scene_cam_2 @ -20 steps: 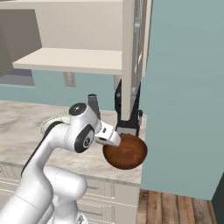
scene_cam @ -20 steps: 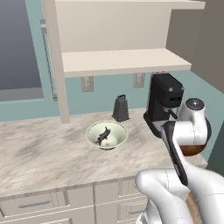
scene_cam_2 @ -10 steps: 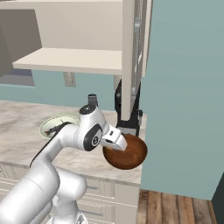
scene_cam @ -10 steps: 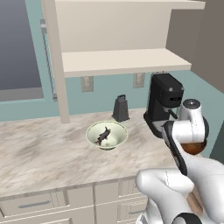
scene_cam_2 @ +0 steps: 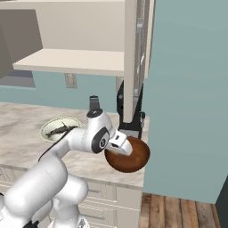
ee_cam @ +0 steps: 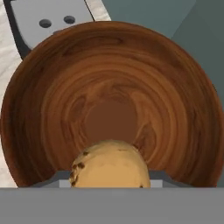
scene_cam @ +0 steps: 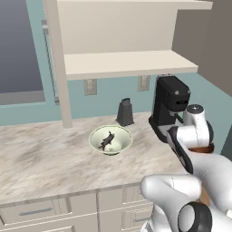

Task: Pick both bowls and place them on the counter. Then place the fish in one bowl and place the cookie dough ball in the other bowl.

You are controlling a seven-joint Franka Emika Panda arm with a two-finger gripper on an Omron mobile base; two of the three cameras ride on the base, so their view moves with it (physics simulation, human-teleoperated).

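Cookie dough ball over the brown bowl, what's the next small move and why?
Probably open the hand and drop it. In the hand view the cookie dough ball sits between the fingers right above the reddish-brown bowl, which rests on the counter; the fish already lies in the cream bowl.

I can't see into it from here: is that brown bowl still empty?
Empty so far. In the hand view its wooden inside is bare; the dough ball sits above it at the claw, not yet dropped in.
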